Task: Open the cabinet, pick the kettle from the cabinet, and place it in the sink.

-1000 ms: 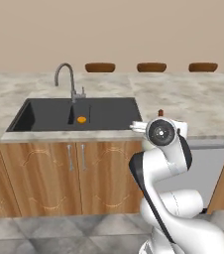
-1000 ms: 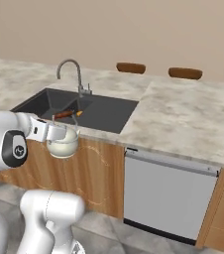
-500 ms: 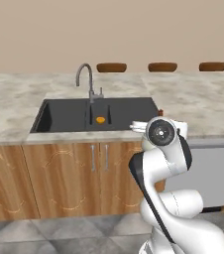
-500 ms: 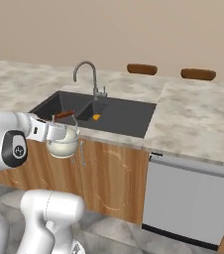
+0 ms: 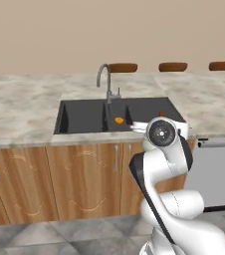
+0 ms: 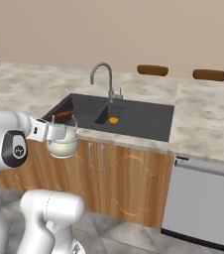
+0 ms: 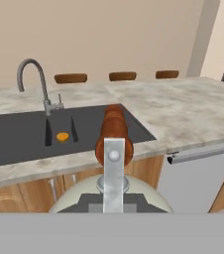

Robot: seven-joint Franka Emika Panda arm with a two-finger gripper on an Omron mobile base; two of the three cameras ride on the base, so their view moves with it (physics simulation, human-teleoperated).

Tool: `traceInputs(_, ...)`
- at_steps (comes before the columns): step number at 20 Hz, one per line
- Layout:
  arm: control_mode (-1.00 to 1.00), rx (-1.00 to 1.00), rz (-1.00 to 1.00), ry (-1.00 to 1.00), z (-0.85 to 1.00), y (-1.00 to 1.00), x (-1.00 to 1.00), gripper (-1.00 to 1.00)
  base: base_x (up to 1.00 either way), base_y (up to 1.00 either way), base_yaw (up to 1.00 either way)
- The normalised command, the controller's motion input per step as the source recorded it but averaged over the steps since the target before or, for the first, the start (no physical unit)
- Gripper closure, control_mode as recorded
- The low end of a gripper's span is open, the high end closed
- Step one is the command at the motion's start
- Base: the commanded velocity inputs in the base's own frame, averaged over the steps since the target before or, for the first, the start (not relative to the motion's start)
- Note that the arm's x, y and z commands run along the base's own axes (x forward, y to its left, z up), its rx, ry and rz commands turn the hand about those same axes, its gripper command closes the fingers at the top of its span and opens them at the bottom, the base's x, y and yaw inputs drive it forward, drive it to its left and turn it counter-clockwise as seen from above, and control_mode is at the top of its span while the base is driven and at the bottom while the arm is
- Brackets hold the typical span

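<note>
Right now the small rounded cream-white kettle (image 6: 62, 144) hangs from the two-finger gripper (image 6: 54, 130) in front of the wooden base cabinet doors (image 6: 129, 186), below counter height and short of the black rectangular recessed sink (image 6: 134, 119). Seen from the right base camera, the gripper reaches in from the side at the kettle's upper body, with a brown-red grip (image 6: 64, 115) sticking out above; the finger tips themselves are hidden there, so how tightly they close cannot be read directly, though the kettle is clearly carried off any surface. Looking along the hand, the kettle's pale dome (image 7: 111, 198) lies directly beneath the camera, its upright silver handle post (image 7: 114, 173) rising in the middle and the brown-red grip (image 7: 115, 131) pointing toward the sink (image 7: 29, 136). No writing, brand or label can be read anywhere. From the left base camera the arm's round wrist joint (image 5: 162, 133) covers the kettle almost wholly, leaving a sliver of white beside it. A small orange object (image 5: 118, 120) lies in the basin near the curved silver gooseneck faucet (image 5: 104, 79). The grey dishwasher front (image 6: 203, 203) stands to the right of the cabinet doors, under the marble-like counter (image 6: 208, 119). Brown stool tops (image 5: 173, 66) show beyond the counter's far edge.
</note>
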Motion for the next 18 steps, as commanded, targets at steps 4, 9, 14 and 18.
traceInputs(4,1.0,0.0,0.0,0.0,0.0,0.0,0.0,1.0,0.33,0.58,-0.07)
traceInputs(9,1.0,0.0,0.0,0.0,0.0,0.0,0.0,1.0,0.36,0.58,-0.07)
traceInputs(14,1.0,0.0,0.0,0.0,0.0,0.0,0.0,1.0,0.38,0.58,-0.06)
traceInputs(18,1.0,0.0,0.0,0.0,0.0,0.0,0.0,1.0,0.42,0.55,-0.06)
